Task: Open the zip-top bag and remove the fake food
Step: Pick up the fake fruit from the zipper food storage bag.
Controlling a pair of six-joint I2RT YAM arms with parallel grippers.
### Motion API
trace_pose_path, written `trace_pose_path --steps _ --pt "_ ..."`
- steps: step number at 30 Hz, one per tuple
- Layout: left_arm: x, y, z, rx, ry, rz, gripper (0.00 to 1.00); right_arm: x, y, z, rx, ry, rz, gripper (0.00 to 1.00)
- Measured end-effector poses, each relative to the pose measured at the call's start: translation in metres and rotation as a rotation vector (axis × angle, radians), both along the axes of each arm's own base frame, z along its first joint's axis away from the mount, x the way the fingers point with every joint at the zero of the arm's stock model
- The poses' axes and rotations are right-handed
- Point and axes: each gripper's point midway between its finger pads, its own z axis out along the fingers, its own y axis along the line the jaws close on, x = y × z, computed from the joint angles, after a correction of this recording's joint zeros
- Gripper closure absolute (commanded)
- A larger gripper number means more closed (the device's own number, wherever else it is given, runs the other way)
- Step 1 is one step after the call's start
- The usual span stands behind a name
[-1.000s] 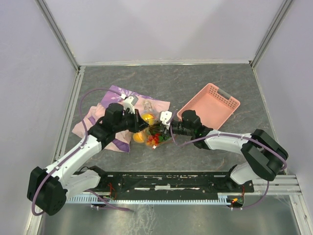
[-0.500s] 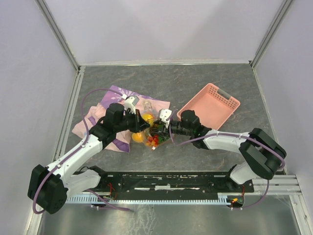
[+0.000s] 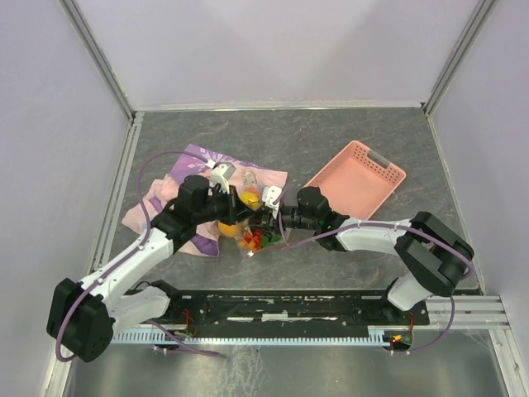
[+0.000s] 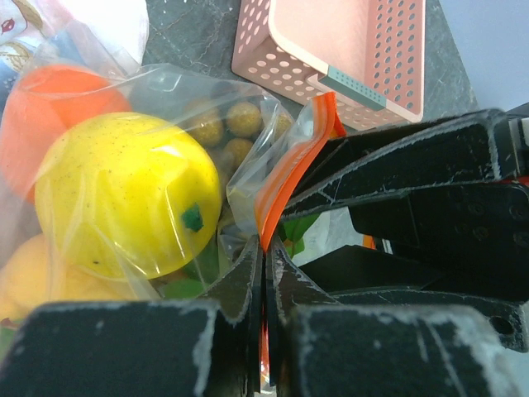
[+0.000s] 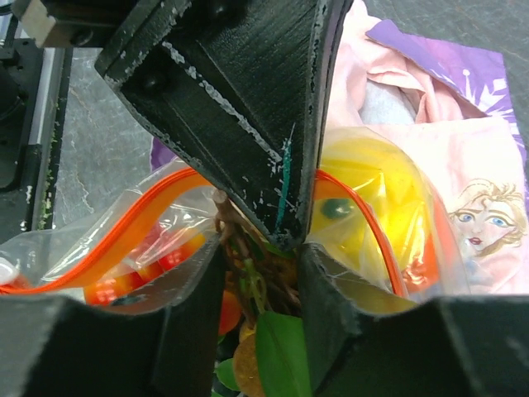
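Two pincers are crowding the middle of the top view, hiding most of the zip-top bag on the desk at the edge of the cloth. The left pincer is pinching the orange-red zip strip tight; whether the right pincer is gripping, we cannot tell. Clear crinkled plastic is wrapping the fake food: we are counting one yellow fruit, one orange, one tan grape bunch; others are blurring together. One pink basket is sitting right of centre.
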Motion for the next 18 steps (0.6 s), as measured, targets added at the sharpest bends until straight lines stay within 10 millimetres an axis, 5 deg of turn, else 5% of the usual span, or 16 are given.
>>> trace_pose_path --steps 4,8,18 --pt "0.002 0.002 0.002 -0.005 -0.013 0.01 0.97 -0.003 0.002 -0.001 0.002 0.02 0.008 0.84" --pt "0.002 0.007 0.009 -0.005 -0.038 0.033 0.97 -0.004 0.003 0.001 0.007 0.014 0.015 0.96" --pt "-0.001 0.017 0.008 0.034 -0.027 0.074 0.97 -0.014 -0.012 0.029 0.05 -0.057 0.019 0.98"
